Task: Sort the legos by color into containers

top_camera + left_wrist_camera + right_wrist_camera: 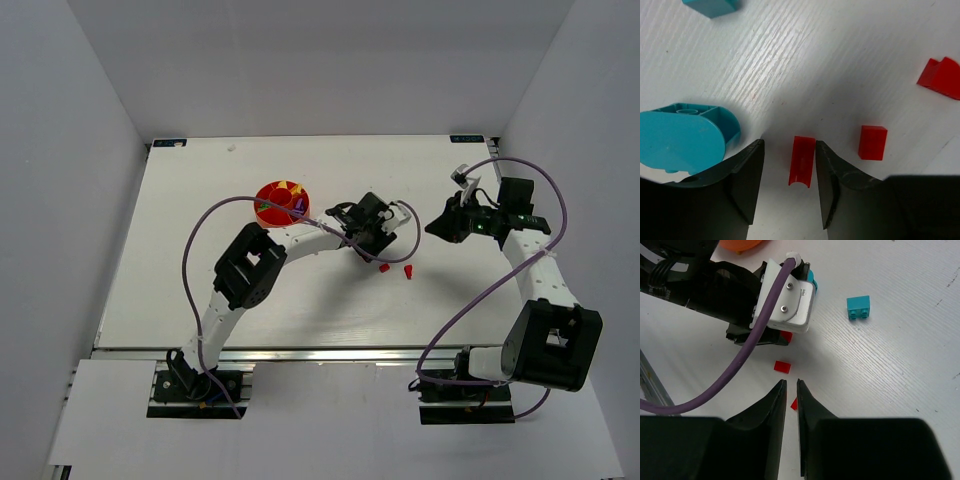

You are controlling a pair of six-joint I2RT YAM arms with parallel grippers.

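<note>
No legible text, brand, number or sign appears in any view. A small dark mark on the white camera housing [790,302] of the left arm, seen from the right wrist, is too small to read.

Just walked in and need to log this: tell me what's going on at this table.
Two arms are sorting legos by color into the orange tub, which already holds several pieces. The left gripper is low over the table, open, with a small red piece between its fingers but not yet pinched. Two more red pieces and teal bricks lie loose nearby. The right gripper hovers beside it, nearly closed and holding nothing.
</note>
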